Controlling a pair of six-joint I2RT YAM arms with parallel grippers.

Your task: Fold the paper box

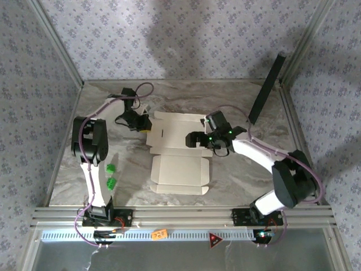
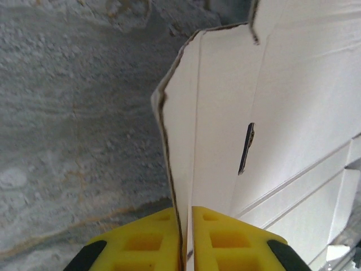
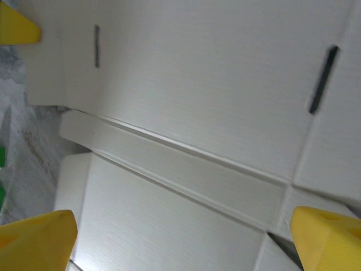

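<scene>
Paper box: opened-out sheet, pale side up, lying flat at the middle of the table; its flap at 10 o'clock is still nearly flat.
Left gripper: at the sheet's 10 o'clock corner, yellow fingers pressed together on the flap's edge.
Right gripper: over the sheet's 3 o'clock edge, fingers spread wide, nothing between them but the flat panel below.
Green blocks: on the table at 8 o'clock from the sheet, apart from it.
Black panel: leaning in the corner at 1 o'clock.
</scene>
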